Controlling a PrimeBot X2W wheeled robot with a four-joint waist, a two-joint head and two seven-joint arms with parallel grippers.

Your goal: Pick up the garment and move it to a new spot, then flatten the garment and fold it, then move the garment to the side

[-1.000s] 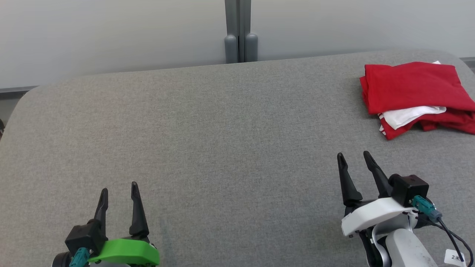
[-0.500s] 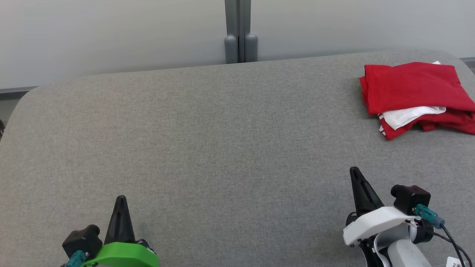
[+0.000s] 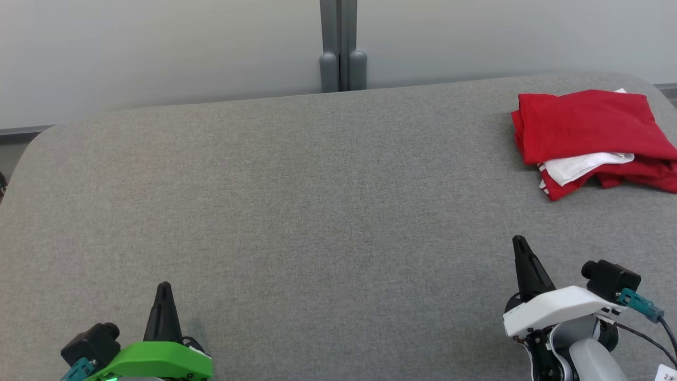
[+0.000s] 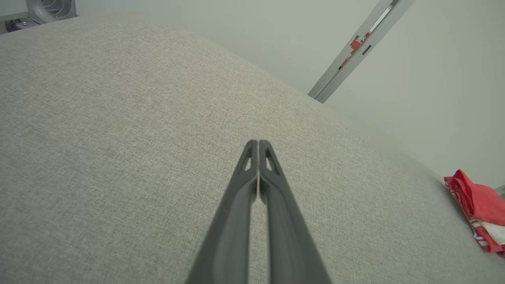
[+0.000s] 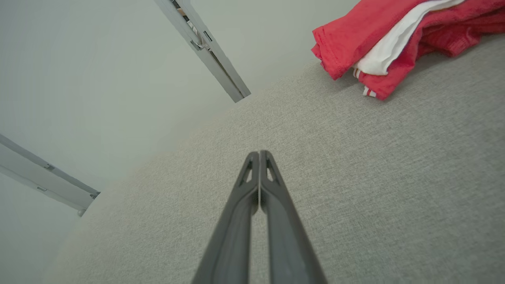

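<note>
Right gripper [image 3: 521, 247] pressed together, pinching nothing, low at the near right of the grey upholstered surface [image 3: 317, 201], pointing away from the robot. Same in the right wrist view: two dark fingers [image 5: 276, 221] closed tip to tip over bare cloth. Likewise closed and empty, the left gripper [image 3: 164, 290], at the near left and well apart from its partner.

Outward from the right gripper: forward and somewhat to the right, across a stretch of bare grey, to the red garment [image 3: 587, 121]. Folded into a flat bundle near the far right corner, running off the right edge of the head view. Long axis roughly left to right, tilted a little, so broadside to the gripper rather than end-on. Peeking from the near edge, a white layer [image 3: 587, 163], and beside it a striped hem [image 3: 543, 174] at the near left corner, the corner closest to the fingertips. In the right wrist view, up and to the right of the closed tips; in the left wrist view, small at the far right edge, well apart.

Judged from this: right arm plainly nearer, left arm a whole table-width off. Any reach probably forward and rightward by the right arm, fingers spread first. Risk: catching only the top layer and spoiling the fold.
</note>
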